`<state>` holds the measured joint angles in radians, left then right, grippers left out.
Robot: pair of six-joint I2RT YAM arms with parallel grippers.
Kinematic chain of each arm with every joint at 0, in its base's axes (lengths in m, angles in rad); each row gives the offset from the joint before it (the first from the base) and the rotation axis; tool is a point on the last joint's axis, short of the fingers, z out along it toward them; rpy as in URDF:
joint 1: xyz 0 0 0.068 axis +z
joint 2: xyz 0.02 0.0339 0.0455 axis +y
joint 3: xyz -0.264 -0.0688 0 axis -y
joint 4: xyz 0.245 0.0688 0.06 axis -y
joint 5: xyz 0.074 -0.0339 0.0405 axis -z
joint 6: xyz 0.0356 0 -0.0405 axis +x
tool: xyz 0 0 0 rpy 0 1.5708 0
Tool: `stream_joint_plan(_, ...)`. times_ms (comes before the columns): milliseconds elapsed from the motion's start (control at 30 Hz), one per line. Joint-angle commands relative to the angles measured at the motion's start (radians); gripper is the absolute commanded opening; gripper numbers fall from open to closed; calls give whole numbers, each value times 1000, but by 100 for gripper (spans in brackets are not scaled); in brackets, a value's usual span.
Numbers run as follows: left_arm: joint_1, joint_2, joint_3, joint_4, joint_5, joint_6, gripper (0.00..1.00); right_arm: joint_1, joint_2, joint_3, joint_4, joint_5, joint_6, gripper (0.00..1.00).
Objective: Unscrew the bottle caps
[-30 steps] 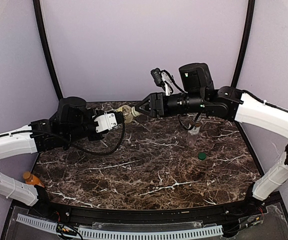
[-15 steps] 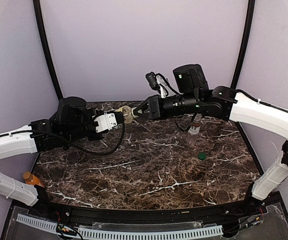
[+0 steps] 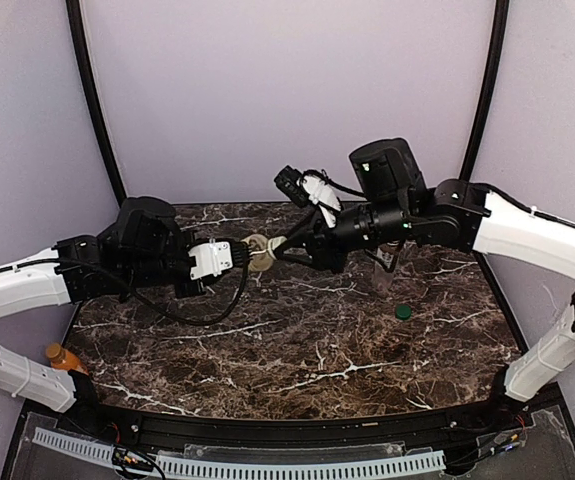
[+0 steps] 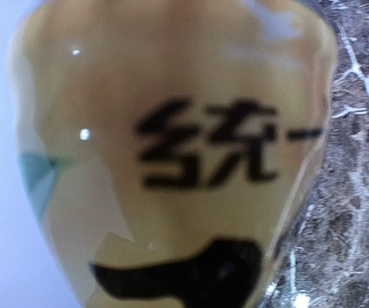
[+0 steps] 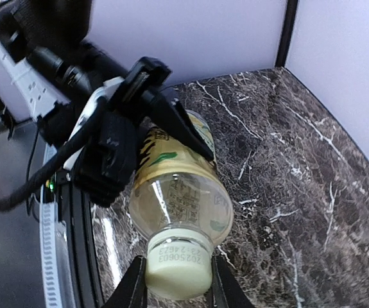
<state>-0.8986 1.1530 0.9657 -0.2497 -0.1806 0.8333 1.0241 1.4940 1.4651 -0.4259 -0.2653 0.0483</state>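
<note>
Cream cap (image 5: 178,269): I see it seated on the neck of the yellow bottle, its flat top facing my right wrist camera at 6 o'clock in that view.
Yellow bottle (image 5: 178,192): it hangs in the air above the far middle of the table, lying on its side. From the top camera its long axis runs along the 9-to-3 line, with the neck toward 3 and the base toward 9. It tilts clearly, the neck higher than the base.
Label: the left wrist camera is filled with yellow label and large dark characters, too close to be sharp.
Right claw (image 5: 176,289): pinched tight on the cream cap, one finger on each side of it, coming in from 3 o'clock.
Left claw (image 3: 245,252): clamped on the body of the yellow bottle from 9 o'clock, its dark fingers across the label.
Green cap (image 3: 403,311): loose on the table at about 4 o'clock from the held bottle, well apart from it.
Clear bottle (image 3: 384,275): upright just beyond the green cap, at its 11 o'clock. The right arm covers its top, so I cannot tell whether it is capped.
Orange bottle (image 3: 59,354): at the near left edge, about 8 o'clock, half hidden by the left arm.
Table (image 3: 297,350): dark marble with white veins.
</note>
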Motion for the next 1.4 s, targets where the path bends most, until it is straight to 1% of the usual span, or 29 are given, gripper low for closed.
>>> stream_joint_plan(0,3,-9,33,-272,245,-24,1,97,-138,-77,-7,-32,-492,0)
stream_joint_plan(133,2,-3,52,-383,350,-8,1,130,-189,-106,-38,28,-700,0)
stream_joint_plan(200,3,-1,56,-412,376,-5,1,146,-195,-100,-65,76,-768,0)
stream_joint_plan(333,3,0,57,-436,396,0,1,179,-204,-105,-111,150,-911,0)
stream_joint_plan(433,3,2,59,-441,402,2,1,199,-218,-132,-103,191,-1010,0)
stream_joint_plan(533,3,6,62,-440,406,1,1,212,-207,-137,-85,222,-1047,0)
stream_joint_plan(700,3,8,70,-440,406,-2,1,218,-189,-141,-54,231,-1065,0)
stream_joint_plan(733,3,8,71,-440,405,-4,1,218,-188,-147,-40,230,-1060,4)
stream_joint_plan(767,3,8,72,-435,402,-4,1,218,-187,-153,-24,229,-1048,18)
stream_joint_plan(800,3,8,71,-433,401,-5,1,218,-187,-157,-7,229,-1033,36)
stream_joint_plan(833,3,7,71,-427,397,-8,1,218,-188,-160,13,228,-1002,53)
stream_joint_plan(867,3,7,71,-423,394,-11,1,218,-189,-161,30,229,-975,64)
stream_joint_plan(900,3,6,70,-414,388,-20,1,218,-191,-161,45,230,-946,73)
stream_joint_plan(933,3,6,70,-409,386,-28,1,218,-193,-160,63,232,-916,86)
stream_joint_plan(967,3,5,71,-399,378,-32,1,218,-196,-160,78,234,-881,96)
stream_joint_plan(1000,3,4,70,-392,371,-42,1,218,-200,-160,90,234,-852,98)
stream_joint_plan(1100,3,1,66,-335,320,-70,1,216,-215,-168,115,226,-753,99)
stream_joint_plan(1133,3,0,59,-316,303,-86,1,212,-219,-169,127,222,-691,99)
stream_joint_plan(1167,3,-3,54,-267,258,-92,1,199,-221,-167,143,210,-619,99)
stream_joint_plan(1200,3,-5,42,-239,229,-99,1,174,-218,-167,167,188,-515,99)
stream_joint_plan(1233,3,-7,36,-180,162,-99,1,141,-210,-161,194,167,-387,99)
stream_joint_plan(1267,3,-7,24,-150,127,-93,1,104,-192,-144,208,156,-252,98)
stream_joint_plan(1300,3,-6,19,-92,61,-87,1,62,-164,-119,201,145,-98,99)
stream_joint_plan(1333,3,-5,12,-65,31,-73,1,24,-135,-90,179,134,56,98)
stream_joint_plan(1367,3,-3,7,-15,-22,-64,1,-15,-110,-69,148,112,185,95)
